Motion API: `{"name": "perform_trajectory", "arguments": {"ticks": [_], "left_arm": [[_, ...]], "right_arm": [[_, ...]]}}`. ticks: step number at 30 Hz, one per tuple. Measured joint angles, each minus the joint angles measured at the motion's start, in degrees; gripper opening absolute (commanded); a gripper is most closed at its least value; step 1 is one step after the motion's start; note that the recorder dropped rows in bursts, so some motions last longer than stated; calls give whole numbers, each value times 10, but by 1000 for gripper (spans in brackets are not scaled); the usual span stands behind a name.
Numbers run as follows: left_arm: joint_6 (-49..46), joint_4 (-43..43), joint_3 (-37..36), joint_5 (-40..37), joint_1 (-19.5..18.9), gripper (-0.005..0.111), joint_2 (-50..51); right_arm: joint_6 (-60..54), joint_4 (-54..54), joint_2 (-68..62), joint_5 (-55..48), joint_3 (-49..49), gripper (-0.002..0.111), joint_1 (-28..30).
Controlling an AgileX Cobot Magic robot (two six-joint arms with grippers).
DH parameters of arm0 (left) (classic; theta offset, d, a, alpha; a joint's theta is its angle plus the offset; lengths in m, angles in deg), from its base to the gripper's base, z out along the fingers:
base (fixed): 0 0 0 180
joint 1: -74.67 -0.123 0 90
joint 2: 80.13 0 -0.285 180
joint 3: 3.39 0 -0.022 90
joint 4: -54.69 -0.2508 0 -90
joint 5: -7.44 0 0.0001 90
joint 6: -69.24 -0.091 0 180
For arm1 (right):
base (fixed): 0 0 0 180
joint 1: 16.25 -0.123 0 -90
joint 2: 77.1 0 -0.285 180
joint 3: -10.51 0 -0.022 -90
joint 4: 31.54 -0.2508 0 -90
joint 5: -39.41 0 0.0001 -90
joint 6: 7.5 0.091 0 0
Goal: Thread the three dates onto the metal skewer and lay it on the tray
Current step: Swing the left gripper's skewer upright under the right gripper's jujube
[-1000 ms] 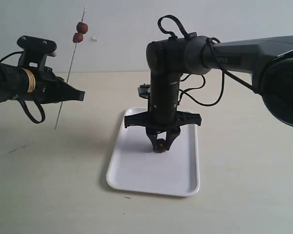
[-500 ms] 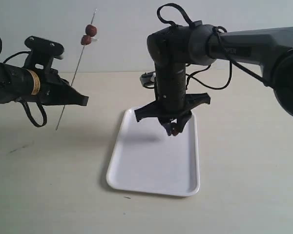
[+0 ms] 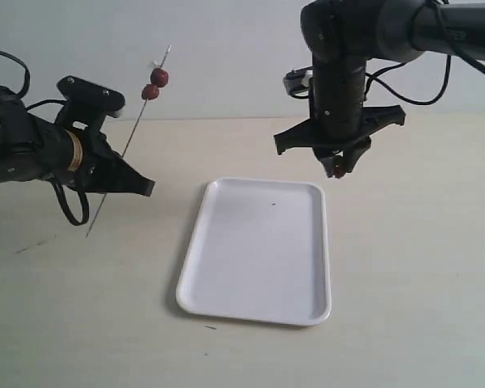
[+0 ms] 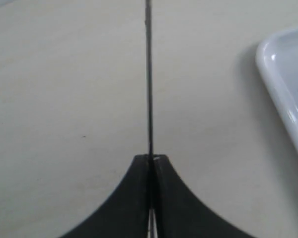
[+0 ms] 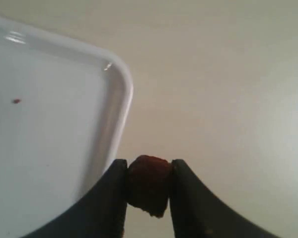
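Note:
My left gripper (image 3: 123,174) is shut on the thin metal skewer (image 3: 129,139), which slants up to the right at the left of the exterior view. Two dark-red dates (image 3: 154,84) sit threaded near its upper tip. In the left wrist view the skewer (image 4: 149,79) runs straight out from the closed gripper (image 4: 150,157). My right gripper (image 3: 338,168) hangs above the far right corner of the white tray (image 3: 226,283), shut on the third date (image 5: 149,184). The right wrist view shows the gripper (image 5: 149,186) pinching that date just past the tray's rim (image 5: 123,106).
The tray lies flat on a pale table, with a tiny dark speck (image 3: 274,204) on its far half. A white wall rises behind. The tray's corner (image 4: 283,74) shows in the left wrist view.
My right gripper has lifted off the tray with the date and moved up and to the right. My left gripper has shifted slightly right with the skewer.

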Motion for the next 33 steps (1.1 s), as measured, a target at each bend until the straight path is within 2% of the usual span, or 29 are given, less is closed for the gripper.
{"name": "perform_trajectory", "arguments": {"ticks": [9,16,21,26,33], "left_arm": [[-71,74,0,-32,91,0,0],[-93,136,0,-78,154,0,0],[-219,271,0,-101,188,0,0],[-329,401,13,-118,203,0,0],[-367,467,59,-175,203,0,0]], "right_arm": [[-12,0,0,94,0,28,54],[-31,1,0,173,0,28,56],[-33,1,0,215,0,28,56],[-33,1,0,242,0,28,56],[-33,0,0,267,0,28,56]]}}
